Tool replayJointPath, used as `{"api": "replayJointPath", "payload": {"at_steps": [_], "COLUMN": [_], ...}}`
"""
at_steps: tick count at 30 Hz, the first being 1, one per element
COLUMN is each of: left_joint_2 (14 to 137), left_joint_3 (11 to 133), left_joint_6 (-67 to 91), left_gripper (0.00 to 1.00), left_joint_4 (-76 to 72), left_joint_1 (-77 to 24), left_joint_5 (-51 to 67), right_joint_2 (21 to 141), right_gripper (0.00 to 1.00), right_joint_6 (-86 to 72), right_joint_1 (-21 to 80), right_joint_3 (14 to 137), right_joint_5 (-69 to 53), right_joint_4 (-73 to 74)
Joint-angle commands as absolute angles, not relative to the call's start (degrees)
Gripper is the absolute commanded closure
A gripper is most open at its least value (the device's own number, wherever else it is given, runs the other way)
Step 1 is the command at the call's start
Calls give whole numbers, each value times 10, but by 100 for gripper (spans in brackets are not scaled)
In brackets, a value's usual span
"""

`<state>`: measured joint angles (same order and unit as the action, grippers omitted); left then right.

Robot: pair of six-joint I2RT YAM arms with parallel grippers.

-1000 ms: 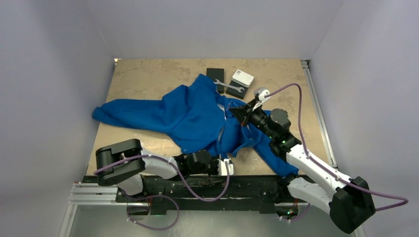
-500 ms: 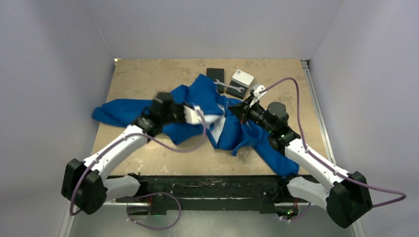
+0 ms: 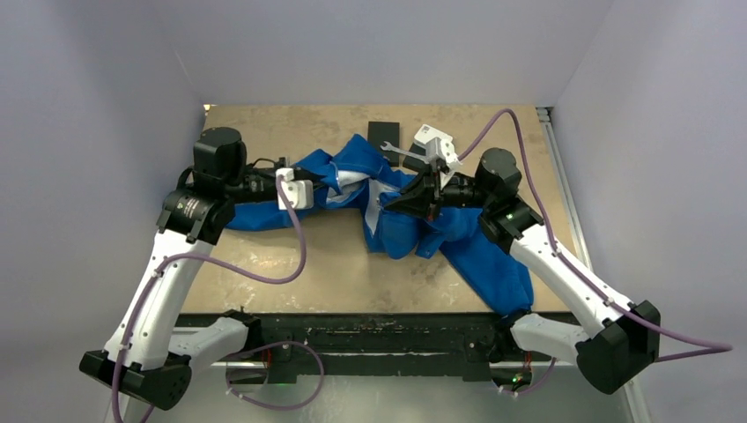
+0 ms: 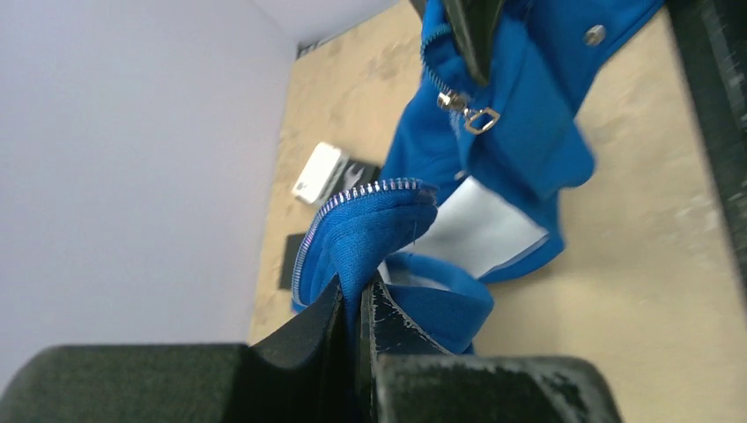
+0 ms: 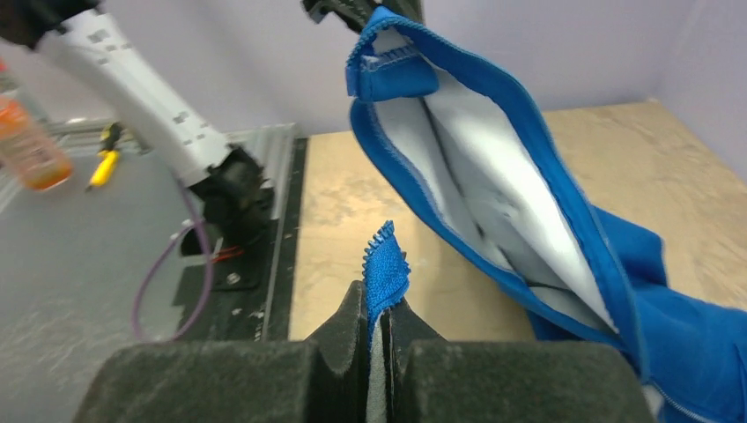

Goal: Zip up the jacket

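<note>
The royal-blue jacket (image 3: 414, 236) lies bunched mid-table, its front open and white lining showing (image 5: 493, 167). My left gripper (image 3: 329, 182) is shut on one front edge, lined with silvery zipper teeth (image 4: 310, 242), and holds it off the table; its tips show in the left wrist view (image 4: 357, 293). My right gripper (image 3: 403, 201) is shut on the other front edge, a small blue tab with zipper teeth (image 5: 385, 264); its tips show in the right wrist view (image 5: 380, 307). The metal zipper slider (image 4: 471, 113) hangs just below the right gripper's finger (image 4: 471, 31).
A black pad (image 3: 382, 134), a white box (image 3: 433, 139) on a dark block and a wrench (image 3: 410, 156) lie at the far edge behind the jacket. An orange bottle (image 5: 26, 132) and a yellow tool (image 5: 104, 167) sit off the table.
My left arm swung from the near edge to the far left and lifted a front edge. The right gripper rose and turned. The jacket body bunched toward the middle.
</note>
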<state>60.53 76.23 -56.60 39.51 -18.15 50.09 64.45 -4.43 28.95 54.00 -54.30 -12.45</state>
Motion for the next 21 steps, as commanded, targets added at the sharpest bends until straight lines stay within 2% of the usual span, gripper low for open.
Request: {"api": "replayJointPath", "payload": {"at_steps": [1, 4, 8, 10, 16, 21], "left_joint_2": [602, 602, 597, 595, 623, 612], "left_joint_3": [765, 768, 759, 755, 798, 765], "left_joint_6": [-412, -282, -238, -251, -392, -270], "left_gripper": [100, 100, 100, 100, 100, 100], "left_joint_4": [368, 286, 263, 286, 489, 376], "left_joint_1": [-184, -185, -192, -198, -271, -279], "left_joint_5": [609, 608, 615, 604, 542, 512], "right_joint_2": [633, 639, 664, 679, 729, 737], "right_gripper": [100, 100, 100, 100, 100, 100], "right_joint_6": [-30, -30, -6, -4, -3, 43], "right_joint_1": [296, 296, 296, 296, 307, 317], "right_joint_3": [588, 608, 648, 668, 712, 729], "right_joint_5": [-667, -706, -740, -750, -749, -741], "right_joint_4": [-92, -66, -17, -12, 36, 99]}}
